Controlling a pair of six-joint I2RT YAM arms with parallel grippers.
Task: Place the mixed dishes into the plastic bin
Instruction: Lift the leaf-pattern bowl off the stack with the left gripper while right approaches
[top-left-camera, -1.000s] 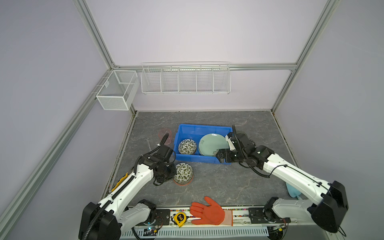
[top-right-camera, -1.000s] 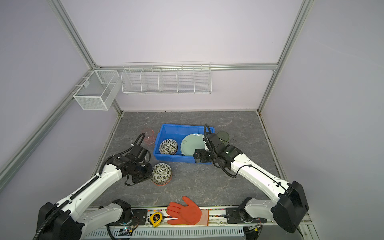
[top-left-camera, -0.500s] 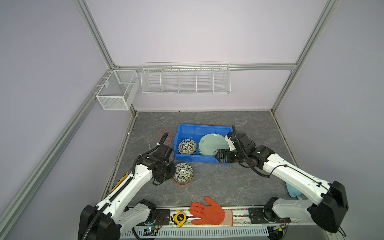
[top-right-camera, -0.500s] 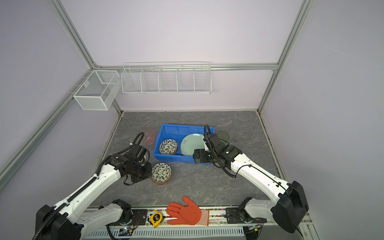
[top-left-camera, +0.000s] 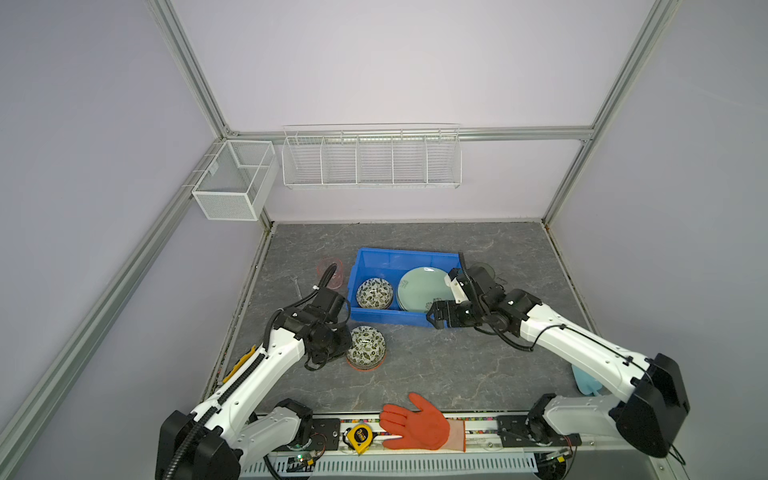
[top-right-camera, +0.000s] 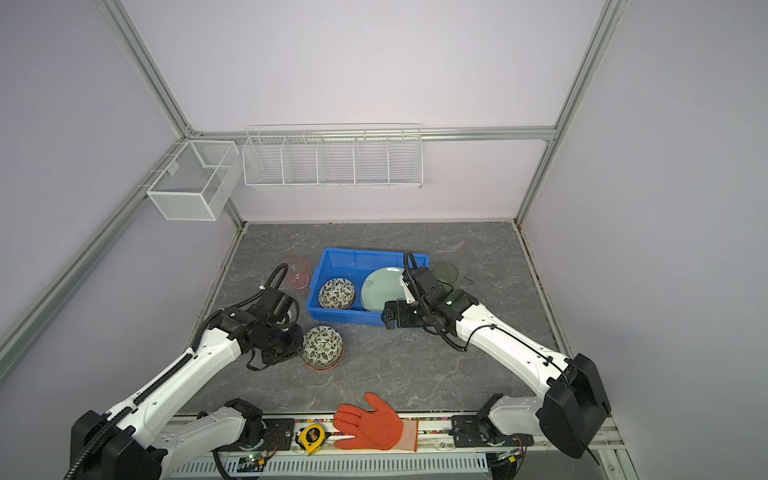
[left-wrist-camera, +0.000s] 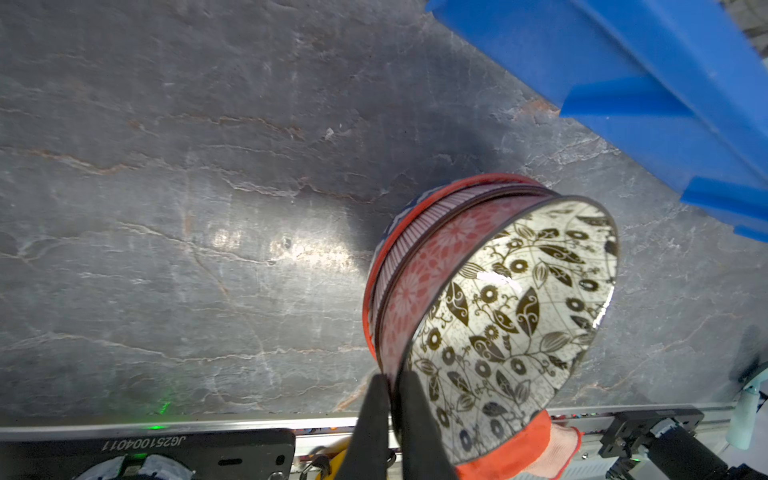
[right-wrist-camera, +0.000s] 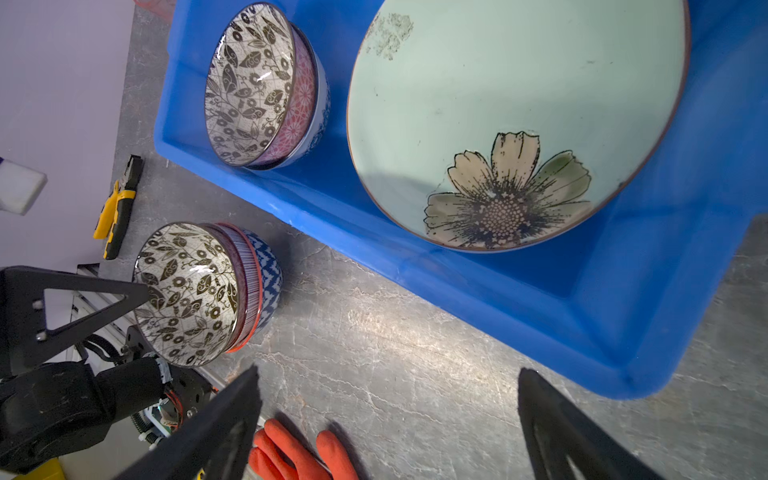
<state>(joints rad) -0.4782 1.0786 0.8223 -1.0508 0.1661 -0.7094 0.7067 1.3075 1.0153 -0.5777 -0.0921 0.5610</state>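
Blue bin (top-left-camera: 388, 322) sits mid tabletop (top-left-camera: 436, 370), already holding a green plate (top-left-camera: 422, 286) and some nested bowls (top-left-camera: 374, 293). Next load, a stack of bowls (top-left-camera: 366, 348), is on the tabletop just in front of the bin's near wall, toward its left end. Pink cup (top-left-camera: 330, 272) is left of the bin and green cup (top-right-camera: 445, 272) is right of it, both outside.

Left jaws: narrow, pinched on the rim of the leaf-print bowl (left-wrist-camera: 511, 324) topping that stack, one finger (left-wrist-camera: 368, 428) outside, one inside. Right jaws: wide, empty.

Risks as I judge them:
- Grip is on the top bowl only. A lift may take it alone, or the bowls below ride up by friction and drop off halfway.
- Thin pinch on a glazed rim, off to one side: the bowl can pivot or slip.
- Bin wall is close, so a low lift clips the rim.
- My right arm (top-left-camera: 573, 336) hangs at the near wall, close to the drop path. Arms could meet if it doesn't clear.
- Plate takes the bin's right half. Best landing looks like on the nested bowls, and a miss there tips things.

Pose: left arm (top-left-camera: 266, 365) reaches out from near-left, wrist turned down and rightward, jaws meeting the stack from its left side. In both top views the wrist hides them. Right arm stretches from near-right toward the middle, jaws pointing left along the bin's near wall, over bare tabletop, touching nothing.
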